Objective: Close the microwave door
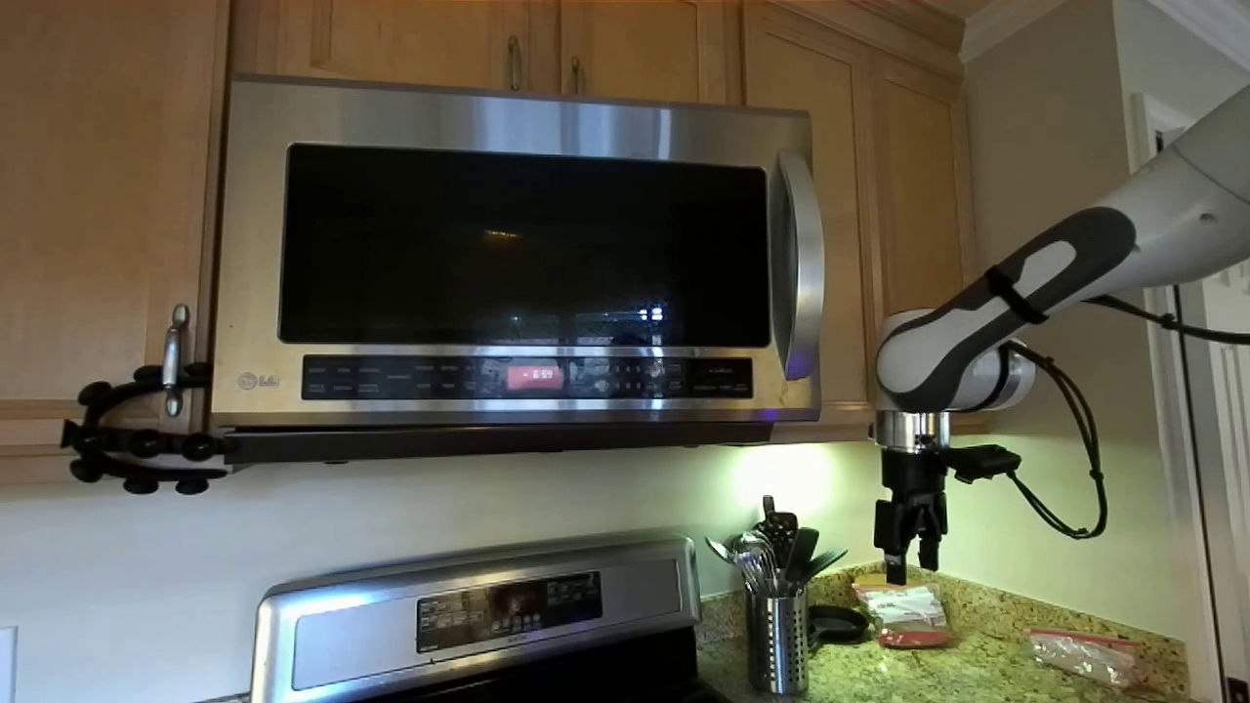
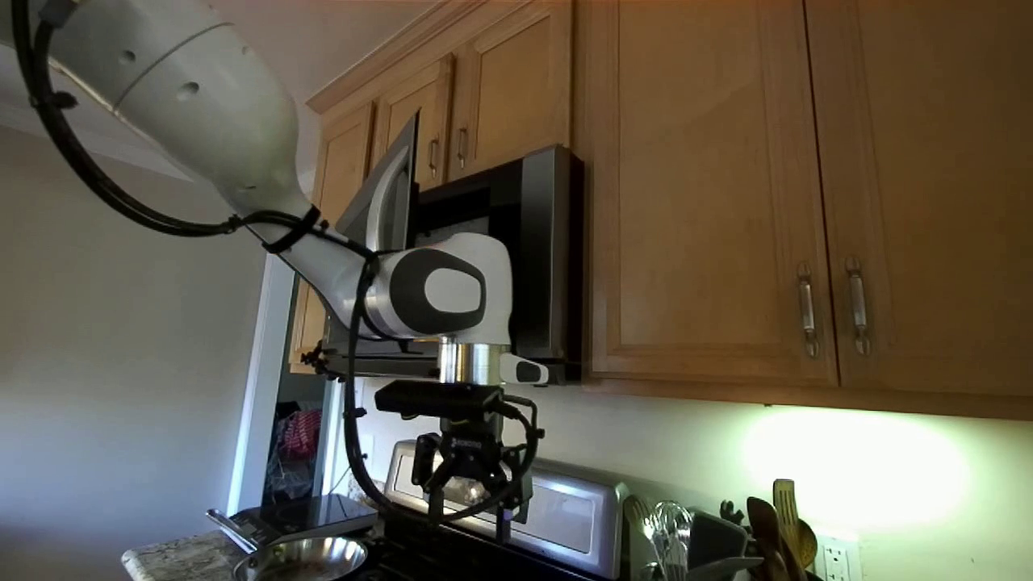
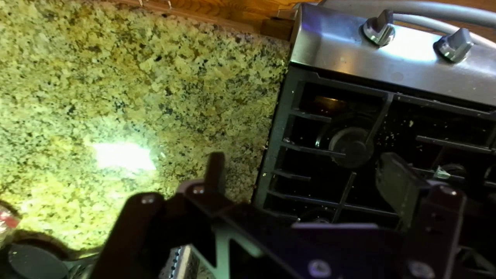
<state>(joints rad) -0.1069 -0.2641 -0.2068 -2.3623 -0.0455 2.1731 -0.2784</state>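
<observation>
Microwave door (image 2: pixel 397 211) stands swung out to the near left of the microwave (image 2: pixel 543 258), its handle (image 1: pixel 811 264) on the free edge; the gripper (image 3: pixel 304 166) is wide and empty, its 2 fingers (image 3: pixel 216 172) pointing down, lower than the door; a sweep at this height would probably pass beneath it or, if lower, clip the utensil can (image 1: pixel 778 635); pushing the inner face would likely swing it further out, and the arm (image 1: pixel 1055 264) could snag the handle; a gap shows between arm and free edge in an exterior view, its depth unclear; the border of counter (image 3: pixel 155 93) and stove (image 3: pixel 395 73) runs between the fingers in the wrist view.
</observation>
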